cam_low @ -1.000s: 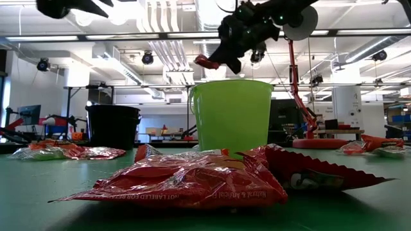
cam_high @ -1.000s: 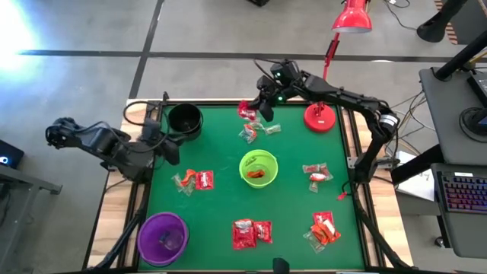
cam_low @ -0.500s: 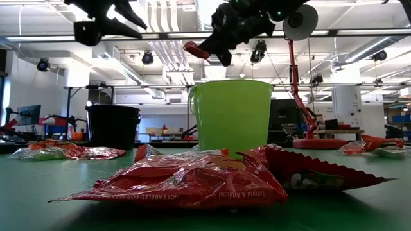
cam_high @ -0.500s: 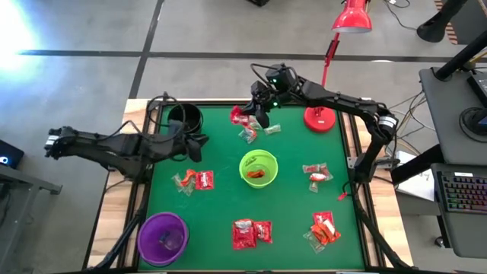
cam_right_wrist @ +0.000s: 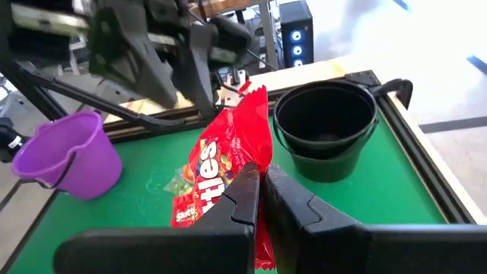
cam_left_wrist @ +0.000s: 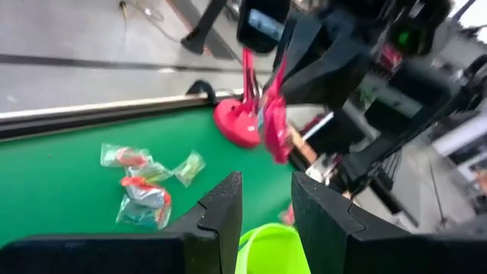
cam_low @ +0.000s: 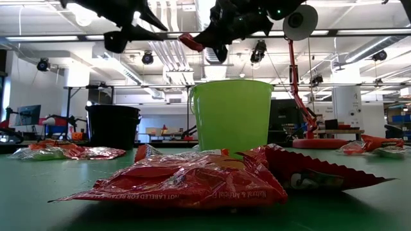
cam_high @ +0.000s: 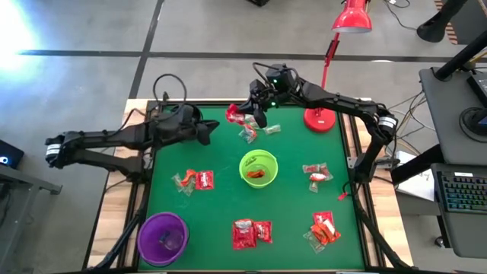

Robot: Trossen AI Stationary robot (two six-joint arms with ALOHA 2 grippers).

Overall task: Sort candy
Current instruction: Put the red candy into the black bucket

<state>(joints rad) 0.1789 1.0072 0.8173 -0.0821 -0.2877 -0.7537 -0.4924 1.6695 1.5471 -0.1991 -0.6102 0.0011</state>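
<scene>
My right gripper (cam_high: pixel 251 116) hangs over the far middle of the green table, shut on a flat red candy packet (cam_high: pixel 236 114). My left gripper (cam_high: pixel 208 131) reaches in from the left, open, just short of that packet (cam_left_wrist: pixel 274 114), with nothing between its fingers. The left arm passes over the black bowl (cam_high: pixel 185 116). A lime-green bowl (cam_high: pixel 259 167) with an orange-red sweet inside stands mid-table, and a purple bowl (cam_high: pixel 162 237) stands at the near left. Loose candy lies in small heaps on the mat (cam_high: pixel 194 180) (cam_high: pixel 251 232) (cam_high: pixel 323 228) (cam_high: pixel 316 173) (cam_high: pixel 251 131). My right gripper pinches one end of the red packet (cam_right_wrist: pixel 245 169) between its two fingers. The fingers come roughly level from the table's right. The rest of the packet (cam_right_wrist: pixel 221 171) sticks out ahead of them toward the left gripper, lifted clear of the table.
A red desk lamp stands on its round base (cam_high: pixel 319 118) at the far right of the mat. Black rails frame the table's left and right edges. Bare green mat shows between the candy heaps and the bowls.
My left gripper has swung from the table's left edge beside the black bowl toward the right, over that bowl, to just short of the held packet. My right gripper has carried the red packet a little up and toward the left.
</scene>
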